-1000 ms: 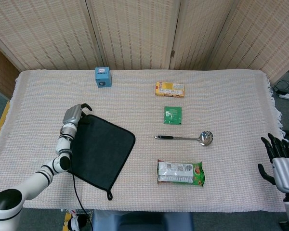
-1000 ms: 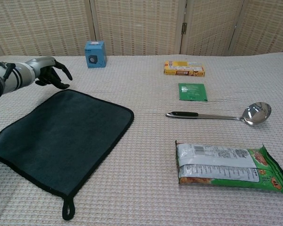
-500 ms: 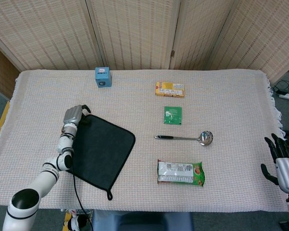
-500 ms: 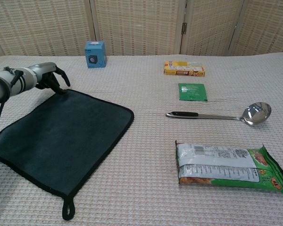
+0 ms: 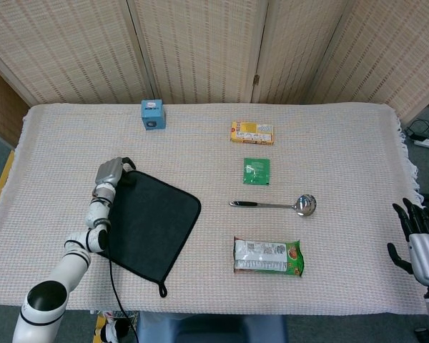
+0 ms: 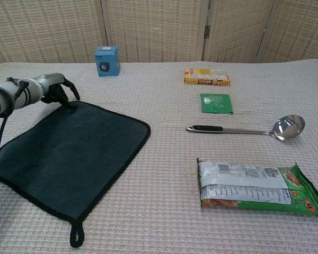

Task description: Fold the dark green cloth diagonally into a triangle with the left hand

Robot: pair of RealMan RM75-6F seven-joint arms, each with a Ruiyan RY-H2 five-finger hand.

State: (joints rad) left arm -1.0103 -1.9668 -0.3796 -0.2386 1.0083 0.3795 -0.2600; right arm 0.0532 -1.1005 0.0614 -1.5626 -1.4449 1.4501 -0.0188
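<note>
The dark green cloth (image 5: 152,223) (image 6: 69,153) lies flat on the table, turned like a diamond, with a small hanging loop (image 6: 76,237) at its near corner. My left hand (image 5: 111,171) (image 6: 55,89) is low at the cloth's far left corner, fingers curled down and touching its edge; whether they pinch the cloth I cannot tell. My right hand (image 5: 417,239) hangs over the table's right edge in the head view, fingers spread, holding nothing.
A blue box (image 5: 152,113) stands at the back left. A yellow packet (image 5: 252,133), a green sachet (image 5: 256,171), a metal ladle (image 5: 275,205) and a green snack bag (image 5: 267,256) lie to the right of the cloth.
My left hand has dropped from just above the table down onto the cloth's far left corner. The cloth and the right hand have barely moved.
</note>
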